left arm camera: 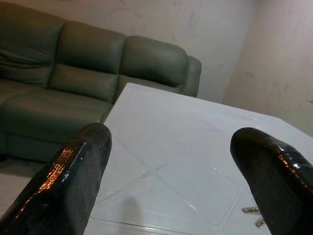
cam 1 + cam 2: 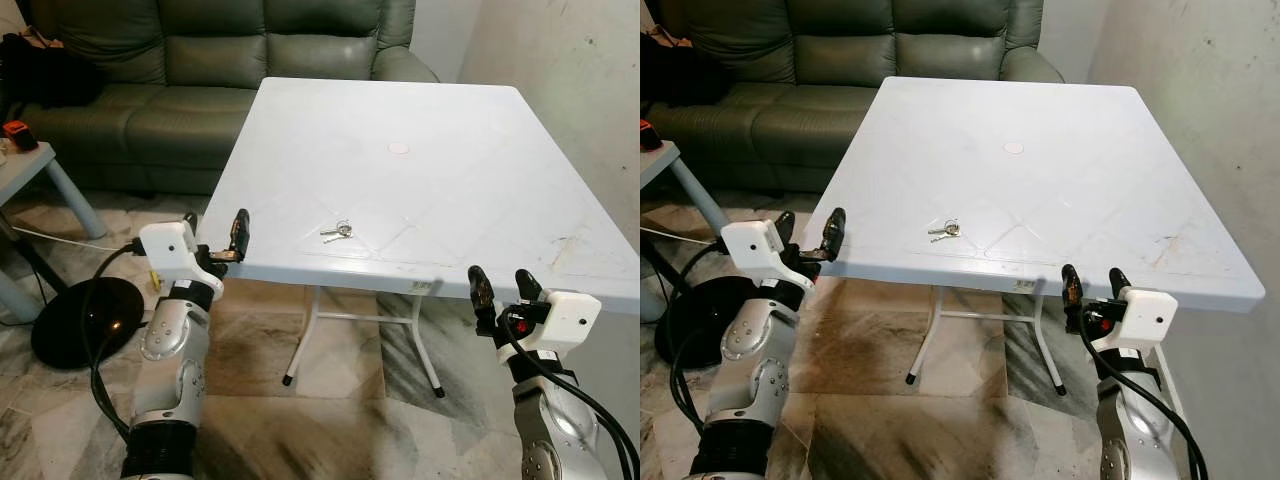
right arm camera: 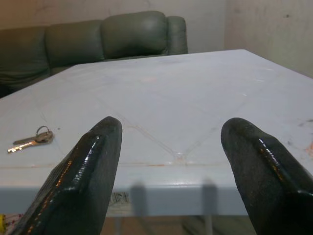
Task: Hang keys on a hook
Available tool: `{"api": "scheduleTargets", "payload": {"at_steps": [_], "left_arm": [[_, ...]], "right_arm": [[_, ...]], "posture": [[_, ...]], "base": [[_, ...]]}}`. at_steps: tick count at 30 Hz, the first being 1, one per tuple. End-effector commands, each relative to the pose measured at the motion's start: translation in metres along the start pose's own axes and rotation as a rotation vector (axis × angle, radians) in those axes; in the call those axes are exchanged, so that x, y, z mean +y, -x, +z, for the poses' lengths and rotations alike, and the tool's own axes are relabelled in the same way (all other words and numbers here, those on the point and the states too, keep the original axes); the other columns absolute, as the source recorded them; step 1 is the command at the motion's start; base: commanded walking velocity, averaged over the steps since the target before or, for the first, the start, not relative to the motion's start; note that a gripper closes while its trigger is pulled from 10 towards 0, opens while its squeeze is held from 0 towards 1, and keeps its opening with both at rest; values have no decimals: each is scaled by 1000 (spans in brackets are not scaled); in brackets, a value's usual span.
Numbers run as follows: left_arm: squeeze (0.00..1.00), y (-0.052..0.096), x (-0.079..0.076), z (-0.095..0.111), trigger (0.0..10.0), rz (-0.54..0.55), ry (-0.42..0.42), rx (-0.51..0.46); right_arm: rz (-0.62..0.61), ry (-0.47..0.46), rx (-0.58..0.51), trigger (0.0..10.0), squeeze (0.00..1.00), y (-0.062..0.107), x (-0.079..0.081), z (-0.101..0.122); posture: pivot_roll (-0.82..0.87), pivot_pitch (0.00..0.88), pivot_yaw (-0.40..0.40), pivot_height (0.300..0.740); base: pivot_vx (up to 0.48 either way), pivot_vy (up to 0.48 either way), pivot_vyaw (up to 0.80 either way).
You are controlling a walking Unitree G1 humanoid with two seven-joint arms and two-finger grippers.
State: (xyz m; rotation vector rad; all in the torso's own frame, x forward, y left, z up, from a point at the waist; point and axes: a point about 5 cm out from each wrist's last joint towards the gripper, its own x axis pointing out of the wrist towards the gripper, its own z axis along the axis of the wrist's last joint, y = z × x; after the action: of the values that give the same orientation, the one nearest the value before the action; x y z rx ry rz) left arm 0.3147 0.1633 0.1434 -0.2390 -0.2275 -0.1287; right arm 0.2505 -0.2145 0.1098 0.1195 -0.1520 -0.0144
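Keys (image 2: 337,231) on a small ring lie flat on the white worktop (image 2: 400,120), near its front edge and left of centre. Left end effector (image 2: 216,237) hovers just off the worktop's front-left corner, fingers spread and empty. Right end effector (image 2: 499,285) hovers just off the front edge toward the right, fingers likewise apart, holding nothing. A green sofa (image 2: 200,60) stands behind the worktop.
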Motion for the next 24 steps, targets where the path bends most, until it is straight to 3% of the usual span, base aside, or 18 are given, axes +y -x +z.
{"api": "scheduleTargets", "payload": {"at_steps": [1, 6, 11, 24], "left_arm": [[0, 3, 4, 4, 10000, 9, -5, 6], [0, 10, 9, 3, 10000, 40, 10, 24], [0, 23, 3, 6, 10000, 41, 44, 14], [0, 20, 0, 7, 10000, 21, 38, 40]], "right_arm": [[-9, 14, 1, 10000, 0, 4, -5, 3], [-2, 23, -15, 10000, 0, 11, -6, 7], [10, -2, -38, 10000, 0, 20, 3, 14], [27, -21, -48, 10000, 0, 12, 10, 18]], "posture": [[73, 52, -9, 740], [70, 50, -9, 740], [73, 44, -11, 740], [79, 36, -7, 740]], "base": [[0, 0, 0], [0, 0, 0], [0, 0, 0], [0, 0, 0]]}}
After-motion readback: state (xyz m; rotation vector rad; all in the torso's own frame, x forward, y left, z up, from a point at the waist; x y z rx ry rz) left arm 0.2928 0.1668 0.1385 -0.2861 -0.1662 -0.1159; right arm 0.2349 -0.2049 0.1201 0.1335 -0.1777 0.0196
